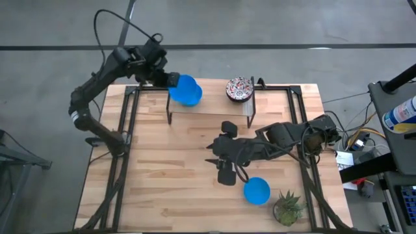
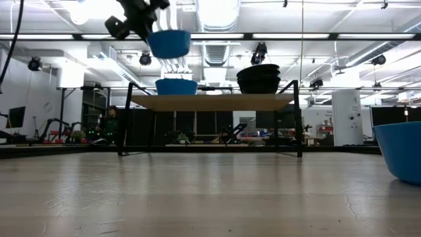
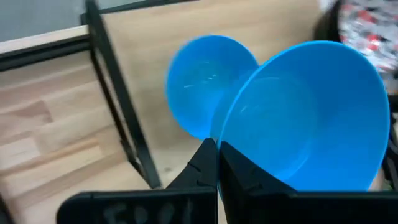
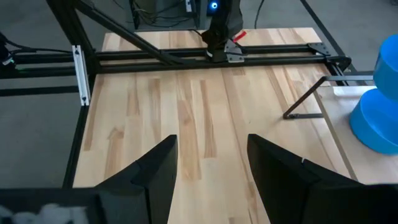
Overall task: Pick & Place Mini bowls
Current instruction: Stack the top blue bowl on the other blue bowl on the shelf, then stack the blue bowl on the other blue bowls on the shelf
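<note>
A plain blue mini bowl [image 2: 170,43] hangs tilted in my left gripper [image 3: 217,152], which is shut on it above the raised wooden shelf [image 1: 208,120] at the table's far side. Under it a second blue bowl [image 3: 208,81] rests on its base on the shelf [image 2: 210,102]. A stack of black bowls [image 1: 239,89] stands on the shelf's right part. A third blue bowl [image 1: 257,191] sits on the table near the right near corner. My right gripper [image 1: 218,151] hovers open over the table's middle, holding nothing. My left gripper pinches the held blue bowl by its rim [image 3: 227,140] between the two fingers, one finger inside the wall and one outside. The fingers come from the table's left, slanting down. The bowl is lifted clear and tilted, above the blue bowl on the shelf.
A small potted green plant [image 1: 286,207] stands at the near right corner beside the third blue bowl. Black frame rails [image 1: 123,149] run along the table's left and right sides. Bare wood lies left of my right gripper [image 4: 211,158].
</note>
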Robot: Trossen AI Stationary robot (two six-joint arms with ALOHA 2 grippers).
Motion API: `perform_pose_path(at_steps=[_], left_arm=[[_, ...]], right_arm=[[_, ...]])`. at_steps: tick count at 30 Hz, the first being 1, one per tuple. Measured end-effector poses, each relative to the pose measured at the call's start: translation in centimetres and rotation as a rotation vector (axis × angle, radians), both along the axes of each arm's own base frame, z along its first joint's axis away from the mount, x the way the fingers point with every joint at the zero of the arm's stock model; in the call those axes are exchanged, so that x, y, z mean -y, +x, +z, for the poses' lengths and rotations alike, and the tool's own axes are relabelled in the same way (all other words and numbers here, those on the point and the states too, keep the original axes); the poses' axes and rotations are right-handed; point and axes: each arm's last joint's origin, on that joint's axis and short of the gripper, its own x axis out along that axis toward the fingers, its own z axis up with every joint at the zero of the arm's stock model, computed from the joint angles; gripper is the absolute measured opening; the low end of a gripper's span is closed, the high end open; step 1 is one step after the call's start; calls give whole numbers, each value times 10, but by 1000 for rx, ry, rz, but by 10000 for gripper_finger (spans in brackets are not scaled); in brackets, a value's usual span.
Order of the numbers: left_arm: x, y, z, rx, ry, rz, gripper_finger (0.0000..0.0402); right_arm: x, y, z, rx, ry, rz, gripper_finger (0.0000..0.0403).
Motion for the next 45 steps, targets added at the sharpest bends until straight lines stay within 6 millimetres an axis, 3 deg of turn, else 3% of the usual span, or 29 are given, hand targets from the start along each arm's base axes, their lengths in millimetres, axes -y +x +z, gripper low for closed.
perform_pose_path(at_steps=[5,11,24,31,36,45], left_arm=[[-24,3,-13,-47,-18,32,0],[-41,22,-30,-70,-26,15,0],[-61,43,-61,-163,-85,0,0],[-62,44,-63,-170,-91,4,3],[-61,42,-64,-200,-87,-39,27],[-57,38,-59,-209,-51,-90,109]], right_arm=[[0,0,0,0,0,0,192],[0,0,0,-1,-1,0,192],[0,0,-1,-10,-10,4,192],[0,0,-1,-13,-18,9,192],[1,0,-1,-13,-20,9,192],[1,0,-5,-28,-13,-1,192]])
